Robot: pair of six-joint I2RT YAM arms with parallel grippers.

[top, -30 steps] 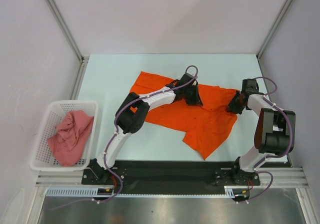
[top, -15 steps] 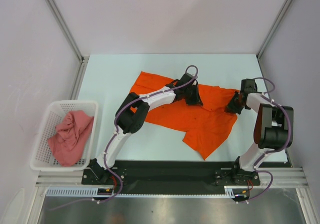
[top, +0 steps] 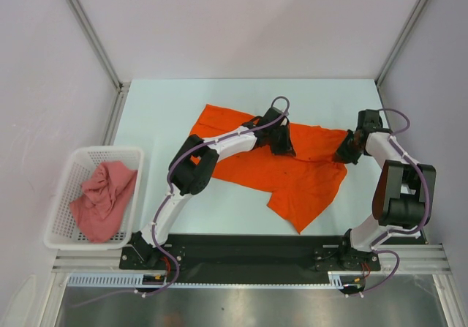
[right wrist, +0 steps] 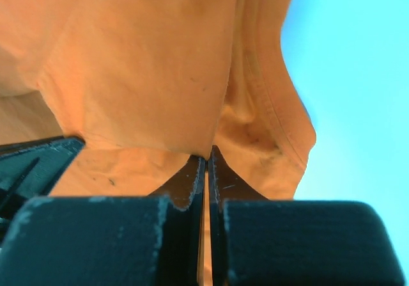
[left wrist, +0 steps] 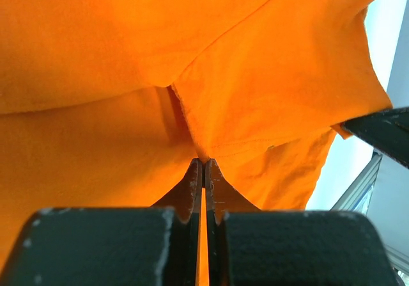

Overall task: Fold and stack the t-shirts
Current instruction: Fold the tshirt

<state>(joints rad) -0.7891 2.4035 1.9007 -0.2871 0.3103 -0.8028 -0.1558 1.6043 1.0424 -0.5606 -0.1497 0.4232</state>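
Note:
The bright orange t-shirt (top: 292,177) lies spread and rumpled across the middle of the table. My left gripper (top: 283,145) is shut on a fold of it near its upper middle; the wrist view shows the cloth pinched at the fingertips (left wrist: 204,161). My right gripper (top: 345,153) is shut on the shirt's right edge, with the hem pinched between the tips (right wrist: 207,151). The salmon-pink t-shirt (top: 102,199) lies crumpled in the basket at the left.
A white lattice basket (top: 62,188) stands at the table's left edge, beside the left arm's base. Bare pale table (top: 168,107) lies behind and to the left of the orange shirt. Enclosure walls and posts ring the table.
My right gripper has closed on the shirt's right edge and risen slightly. The left gripper has stayed put.

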